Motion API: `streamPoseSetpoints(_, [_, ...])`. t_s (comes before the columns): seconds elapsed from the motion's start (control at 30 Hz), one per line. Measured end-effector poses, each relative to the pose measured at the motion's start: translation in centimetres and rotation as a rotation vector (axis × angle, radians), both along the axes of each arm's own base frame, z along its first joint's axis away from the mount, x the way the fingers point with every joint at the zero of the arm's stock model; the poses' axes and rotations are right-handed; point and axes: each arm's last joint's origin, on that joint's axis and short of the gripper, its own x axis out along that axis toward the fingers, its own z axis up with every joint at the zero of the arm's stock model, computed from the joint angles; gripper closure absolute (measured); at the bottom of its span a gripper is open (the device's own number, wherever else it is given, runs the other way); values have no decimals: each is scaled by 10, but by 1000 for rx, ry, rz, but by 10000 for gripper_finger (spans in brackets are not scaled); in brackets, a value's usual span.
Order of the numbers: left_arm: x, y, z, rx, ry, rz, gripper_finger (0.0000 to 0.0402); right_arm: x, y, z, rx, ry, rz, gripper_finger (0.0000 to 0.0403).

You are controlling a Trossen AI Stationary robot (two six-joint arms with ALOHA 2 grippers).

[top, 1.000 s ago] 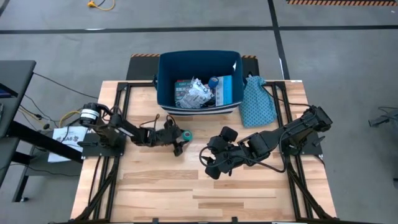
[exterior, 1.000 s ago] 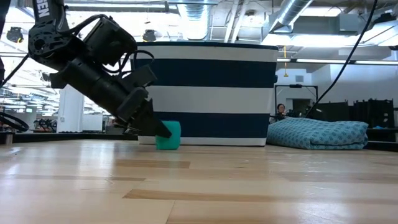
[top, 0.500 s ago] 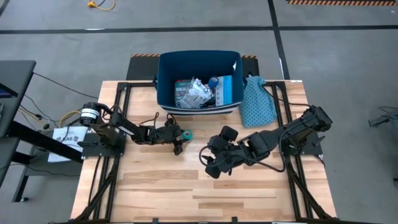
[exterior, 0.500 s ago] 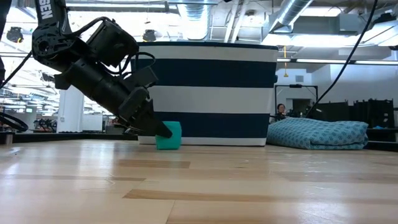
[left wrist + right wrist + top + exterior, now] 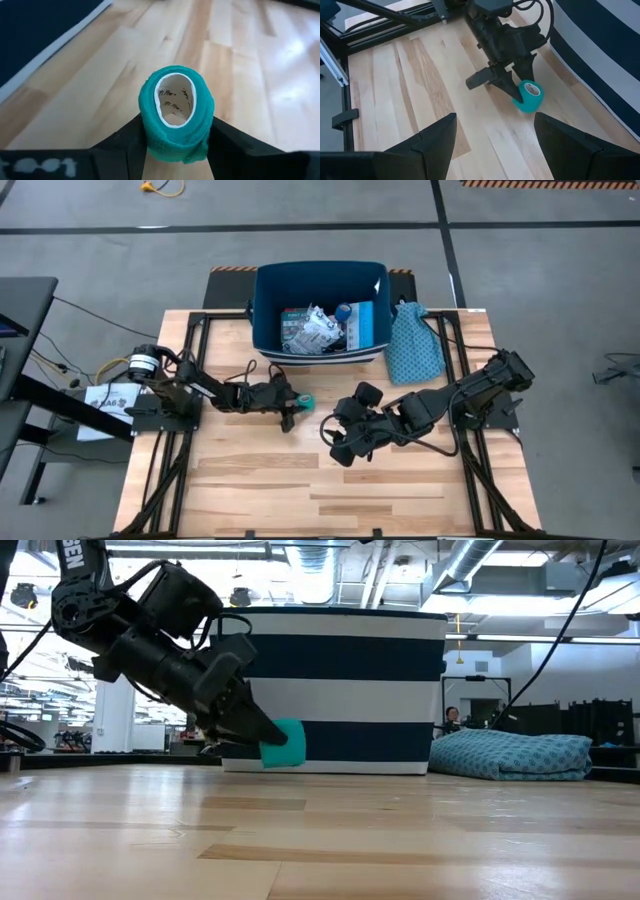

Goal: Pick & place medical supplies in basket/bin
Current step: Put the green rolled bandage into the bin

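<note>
Pale wood tabletop: your left gripper clamps the teal tape roll, lifted clear for the navy striped fabric bin; right gripper idles w/ fingers apart.

Bare table open at front, bin wall walling the far side, right arm probably crowding centre-right

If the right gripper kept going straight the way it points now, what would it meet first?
Most likely the left gripper, shut on the teal tape roll just off the table. The right gripper, jaws open, aims at that pair, with the bin beyond. Depth is unclear, so it might pass beside them.
</note>
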Motion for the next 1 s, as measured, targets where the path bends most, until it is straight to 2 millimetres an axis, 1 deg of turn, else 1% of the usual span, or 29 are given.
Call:
streamPoseSetpoints(0.1, [4,-4,5,-13,-19,-38,247,0,0,0,2,1,2,143])
streamPoseSetpoints(0.23, [9,-13,17,-9,-63,-105,247,-1,0,1,3,6,18,143])
streamPoseSetpoints(0.37, [8,-19,37,-2,-119,-137,247,-7,-3,8,26,16,72,143])
streamPoseSetpoints(0.43, [5,-20,48,7,-143,-145,247,-10,-5,16,42,-7,77,143])
streamPoseSetpoints(0.6, [-8,-19,82,33,-195,-154,246,-26,-17,40,42,-67,86,143])
streamPoseSetpoints(0.77, [-17,-18,124,71,-243,-161,246,-40,-33,61,-2,-118,116,143])
streamPoseSetpoints(0.87, [-20,-17,147,101,-225,-165,246,-46,-44,70,-21,-141,109,143])
streamPoseSetpoints(1.0, [-22,-16,177,160,-186,-160,246,-49,-57,76,-37,-158,86,143])
